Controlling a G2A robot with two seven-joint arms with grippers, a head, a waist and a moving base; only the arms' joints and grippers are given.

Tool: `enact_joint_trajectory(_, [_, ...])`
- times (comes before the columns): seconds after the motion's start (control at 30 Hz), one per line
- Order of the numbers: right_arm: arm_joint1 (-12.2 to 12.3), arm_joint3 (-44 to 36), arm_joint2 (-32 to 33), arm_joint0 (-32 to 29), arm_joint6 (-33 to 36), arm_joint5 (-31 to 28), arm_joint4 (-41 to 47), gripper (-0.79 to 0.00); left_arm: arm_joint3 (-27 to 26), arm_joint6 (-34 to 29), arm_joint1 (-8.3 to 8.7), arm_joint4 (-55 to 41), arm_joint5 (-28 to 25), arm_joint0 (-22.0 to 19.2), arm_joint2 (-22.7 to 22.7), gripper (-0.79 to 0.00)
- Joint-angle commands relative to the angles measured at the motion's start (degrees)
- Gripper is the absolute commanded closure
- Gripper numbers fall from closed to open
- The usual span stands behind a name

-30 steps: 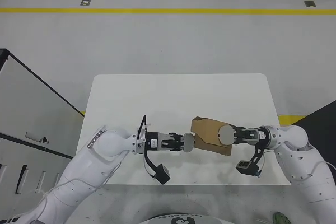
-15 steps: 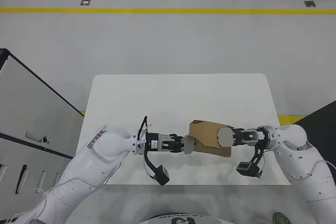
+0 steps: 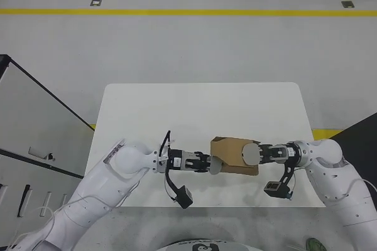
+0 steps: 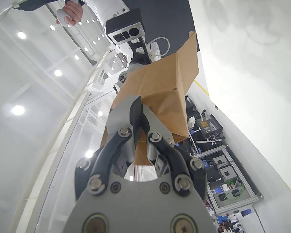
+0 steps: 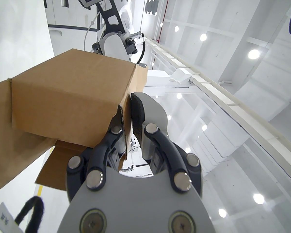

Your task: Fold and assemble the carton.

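The carton [image 3: 232,150], plain brown cardboard, sits over the white table [image 3: 201,106], toward 4 o'clock from the table's middle, gripped from 2 sides. Its underside is clear of the tabletop.

The left arm comes in from 8 o'clock with the elbow bent over the table's near edge. Its forearm lies level and points to 3 o'clock. The left gripper [image 3: 215,164] meets the carton at its 8 o'clock corner. In the left wrist view its fingers [image 4: 135,115] are drawn narrow, pinching a thin cardboard edge between the dark pads.

The right arm mirrors it: it enters from 4 o'clock, elbow bent, forearm level and pointing to 9 o'clock. The right gripper [image 3: 251,152] is on the carton's 3 o'clock side. In the right wrist view its pads [image 5: 137,112] are also narrow, clamped across 1 wall at a corner of the carton. From there the body looks squared up, with 2 flaps [image 5: 52,168] standing loose at the near end.

The left wrist camera [image 3: 181,196] and right wrist camera [image 3: 273,187] hang on the 6 o'clock side of their forearms. A grey cabinet [image 3: 25,125] stands at 9 o'clock of the table, and a yellow floor line [image 3: 188,12] runs at 12 o'clock.
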Motion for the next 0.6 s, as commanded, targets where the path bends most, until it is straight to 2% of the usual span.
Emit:
enact_joint_trajectory(0.0, [0.02,0.01,0.05,0.01,-0.06,-0.06,0.08,0.0,-0.09,-0.03,0.13,0.05,-0.1,0.09,-0.37,0.0])
enact_joint_trajectory(0.43, [0.01,-0.27,-0.33,0.26,-0.26,-0.26,0.23,0.0,0.08,-0.19,-0.24,-0.43,0.09,-0.78,2.19,0.0])
enact_joint_trajectory(0.57, [0.06,-0.11,-0.17,0.19,-0.34,-0.34,0.3,0.0,0.24,-0.85,-0.06,-0.3,0.04,-1.06,1.19,0.0])
